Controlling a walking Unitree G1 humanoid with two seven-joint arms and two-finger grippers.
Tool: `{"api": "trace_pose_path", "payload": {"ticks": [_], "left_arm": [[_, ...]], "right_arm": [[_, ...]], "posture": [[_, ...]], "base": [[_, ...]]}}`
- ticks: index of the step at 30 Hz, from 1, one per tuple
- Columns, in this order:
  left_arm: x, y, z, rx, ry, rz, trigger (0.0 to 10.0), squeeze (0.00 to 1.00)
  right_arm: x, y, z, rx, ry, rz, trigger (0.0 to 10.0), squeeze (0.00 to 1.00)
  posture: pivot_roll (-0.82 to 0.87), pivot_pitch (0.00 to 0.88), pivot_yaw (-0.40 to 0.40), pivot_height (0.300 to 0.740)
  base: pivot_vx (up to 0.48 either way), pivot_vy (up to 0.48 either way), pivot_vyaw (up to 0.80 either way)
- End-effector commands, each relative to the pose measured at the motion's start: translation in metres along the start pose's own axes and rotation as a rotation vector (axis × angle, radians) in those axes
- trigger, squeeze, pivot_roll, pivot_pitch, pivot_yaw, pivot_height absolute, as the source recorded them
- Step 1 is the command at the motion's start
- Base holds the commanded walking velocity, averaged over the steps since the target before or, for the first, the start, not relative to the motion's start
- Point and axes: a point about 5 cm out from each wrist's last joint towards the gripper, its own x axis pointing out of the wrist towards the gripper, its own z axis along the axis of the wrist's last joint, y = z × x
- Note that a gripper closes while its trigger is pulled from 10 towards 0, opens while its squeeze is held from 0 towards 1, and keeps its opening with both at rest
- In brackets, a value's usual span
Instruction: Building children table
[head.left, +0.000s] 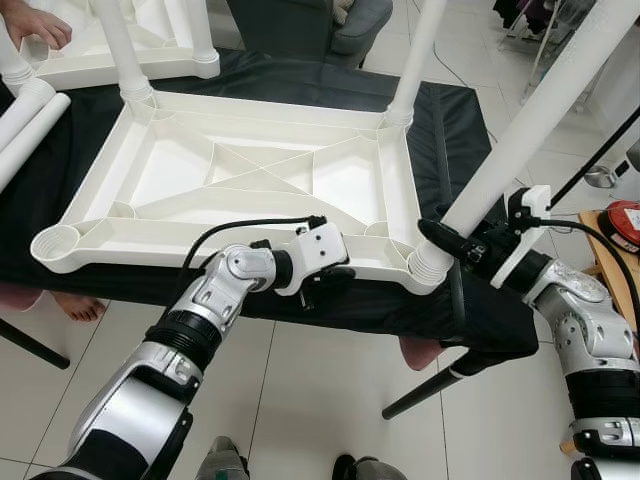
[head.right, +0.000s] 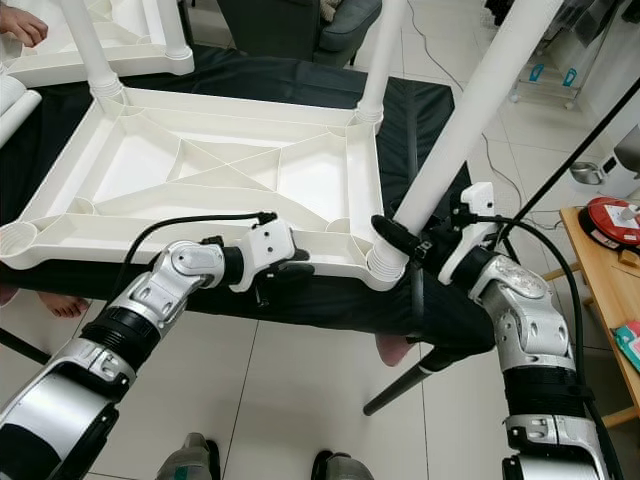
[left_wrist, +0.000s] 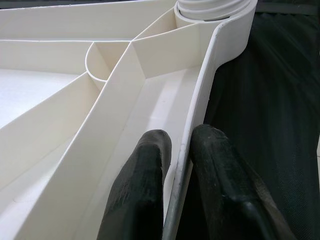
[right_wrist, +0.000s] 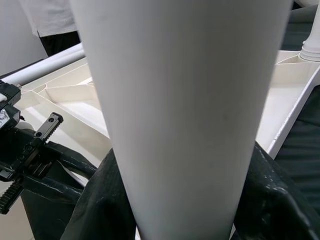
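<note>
Both pincers grip: left (head.left: 322, 285) tabletop (head.left: 250, 170) rim, right (head.left: 450, 245) leg (head.left: 530, 120), on black cloth (head.left: 470, 130) above tiles (head.left: 320, 400).

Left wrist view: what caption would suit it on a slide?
Left gripper pinching the near rim of the upturned white tabletop, one black finger on each side.

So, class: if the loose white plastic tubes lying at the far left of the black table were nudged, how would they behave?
The loose white plastic tubes are round and smooth, so they would probably roll. They look hollow like the leg the right gripper holds, so likely light. The glossy surface may be slippery.
</note>
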Motion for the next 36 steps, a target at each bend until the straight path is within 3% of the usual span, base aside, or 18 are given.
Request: {"api": "trace_pose_path", "payload": {"ticks": [1, 6, 12, 17, 26, 36], "left_arm": [[-0.009, 0.006, -0.012, -0.019, 0.068, 0.062, 10.0, 0.0], [-0.008, 0.008, -0.011, -0.023, 0.065, 0.062, 10.0, 0.0], [-0.007, 0.008, -0.01, -0.024, 0.063, 0.061, 10.0, 0.0], [-0.006, 0.008, -0.009, -0.022, 0.06, 0.058, 10.0, 0.0], [-0.006, 0.008, -0.009, -0.024, 0.058, 0.06, 10.0, 0.0], [-0.006, 0.01, -0.007, -0.031, 0.052, 0.074, 10.0, 0.0]], "right_arm": [[-0.004, 0.027, -0.064, 0.155, 0.224, 0.096, 10.0, 0.0], [-0.003, 0.037, -0.079, 0.13, 0.226, 0.019, 10.0, 0.0], [-0.002, 0.037, -0.084, 0.12, 0.214, -0.055, 10.0, 0.0], [-0.007, 0.03, -0.099, 0.139, 0.24, -0.256, 10.0, 0.0], [-0.009, 0.024, -0.114, 0.073, 0.336, -0.465, 10.0, 0.0], [-0.011, 0.034, -0.108, 0.077, 0.222, -0.585, 10.0, 0.0]], "posture": [[0.16, 0.161, -0.02, 0.74], [0.16, 0.159, -0.017, 0.74], [0.15, 0.158, -0.013, 0.74], [0.15, 0.153, -0.006, 0.74], [0.15, 0.155, -0.011, 0.74], [0.15, 0.159, -0.02, 0.74]], "base": [[0.0, 0.0, 0.0], [0.0, 0.0, 0.0], [0.0, 0.0, 0.0], [0.0, 0.0, 0.0], [0.0, 0.0, 0.0], [0.0, 0.0, 0.0]]}}
